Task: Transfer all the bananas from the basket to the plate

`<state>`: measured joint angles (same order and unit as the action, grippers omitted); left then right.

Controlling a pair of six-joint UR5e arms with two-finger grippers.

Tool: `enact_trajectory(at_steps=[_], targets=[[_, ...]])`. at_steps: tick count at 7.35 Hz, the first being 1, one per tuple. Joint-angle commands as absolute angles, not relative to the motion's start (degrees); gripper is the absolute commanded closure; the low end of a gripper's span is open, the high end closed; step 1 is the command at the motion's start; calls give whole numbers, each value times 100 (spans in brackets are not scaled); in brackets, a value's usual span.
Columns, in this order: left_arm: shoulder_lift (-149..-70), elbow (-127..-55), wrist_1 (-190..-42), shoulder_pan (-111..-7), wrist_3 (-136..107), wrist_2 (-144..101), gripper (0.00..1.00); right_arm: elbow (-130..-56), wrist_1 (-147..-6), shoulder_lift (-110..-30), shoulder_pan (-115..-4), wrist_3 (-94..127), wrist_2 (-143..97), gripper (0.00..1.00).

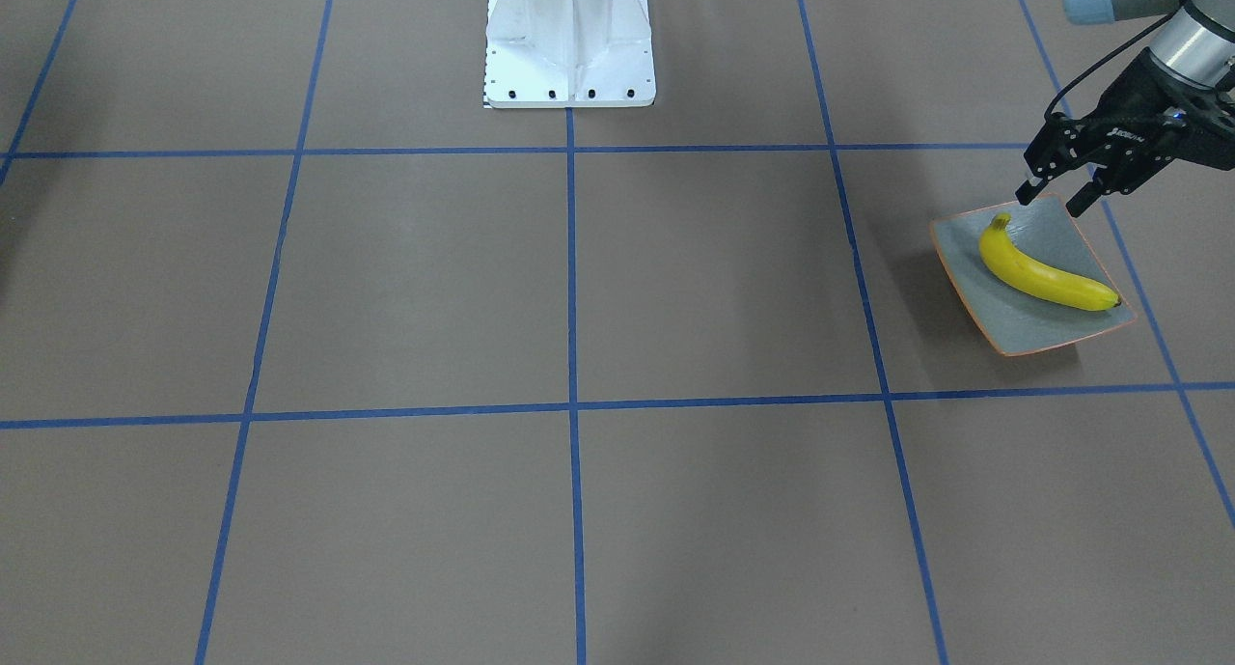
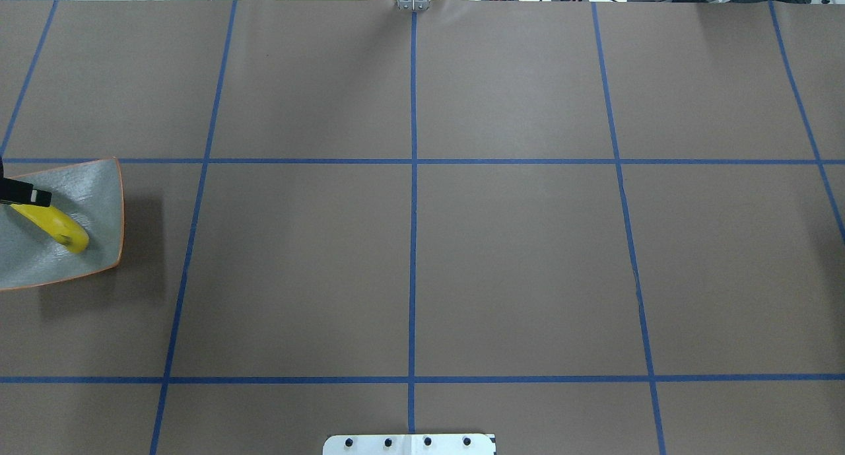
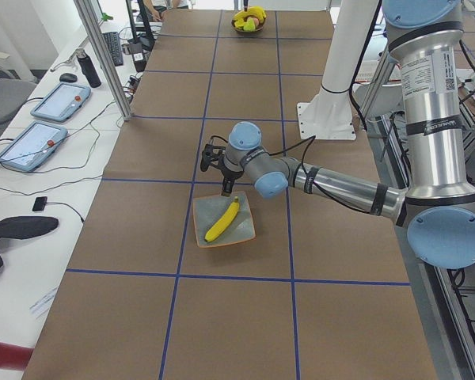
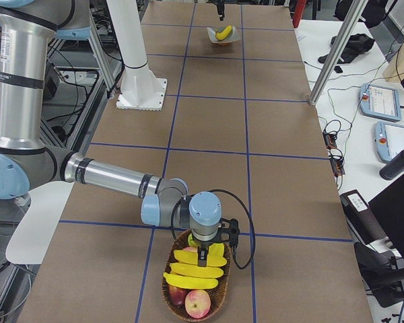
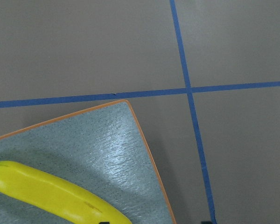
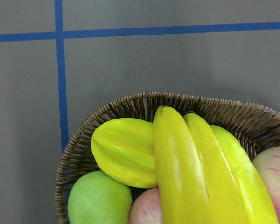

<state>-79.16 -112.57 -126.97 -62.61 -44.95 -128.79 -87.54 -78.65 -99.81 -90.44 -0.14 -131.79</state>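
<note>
**Front view:** The left gripper point(image 1: 1052, 202) hangs over the 1 o'clock corner of the plate point(image 1: 1037, 329). Its jaws are spread wide and hold nothing. One banana point(image 1: 1042, 277) lies across the plate, stem toward 11 o'clock and dark tip toward 4 o'clock. The plate sits at 3 o'clock on the table point(image 1: 434, 289), and the base point(image 1: 569, 47) stands at 12 o'clock.

**Overhead:** The plate lies at the 9 o'clock edge, partly cut off. The banana's end points toward 4 o'clock. A black finger point(image 2: 23, 195) of the left gripper shows over the banana's other end.

**Left side view:** The near arm reaches to the plate's 12 o'clock edge, with one fingertip pointing down near the banana's stem. The basket point(image 3: 249, 24) sits far off at 12 o'clock, with yellow fruit in it.

**Right side view:** The near arm holds the right gripper point(image 4: 203, 254) straight down over the basket. It is close above three bananas point(image 4: 192, 271); whether it touches them, and how its jaws stand, I cannot tell. Apples point(image 4: 197, 303) lie at the basket's 6 o'clock side.

**Left wrist:** A plate corner fills 7 o'clock, with the banana on it at the bottom edge.

**Right wrist:** The basket's woven rim arcs across the lower half. The three bananas lie side by side from 12 toward 5 o'clock. A ridged fruit point(image 6: 123, 151) lies at their 9 o'clock and a green apple point(image 6: 98, 200) at 7 o'clock.
</note>
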Motion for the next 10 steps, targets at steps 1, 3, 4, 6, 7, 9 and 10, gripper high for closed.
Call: enact_trajectory(at_steps=[1,3,4,6,7,9,10], targets=[[-7901,-11250,-12691,-6380,-4491,-12893,23,-8658,-7822,-9984,-8877,-122,-13079,1],[-7910,-11241,-12691,-6390,-4491,-12876,22,-8587,-7840,-9958,-8877,-482,-12886,3],[-7910,-11250,-12691,-6381,-4500,-12885,21,-8526,-7840,-9932,-8868,-483,-12780,4],[-7910,-11267,-12691,-6390,-4500,-12876,20,-8402,-7831,-9923,-8868,-483,-12788,21],[-7910,-11302,-12691,-6390,-4500,-12885,20,-8359,-7822,-9932,-8868,-483,-12788,28],[-7910,-11311,-12691,-6390,-4500,-12885,20,-8279,-7822,-9923,-8868,-492,-12797,35],[-7910,-11312,-12691,-6390,-4500,-12885,20,-8288,-7822,-9914,-8868,-483,-12797,56]])
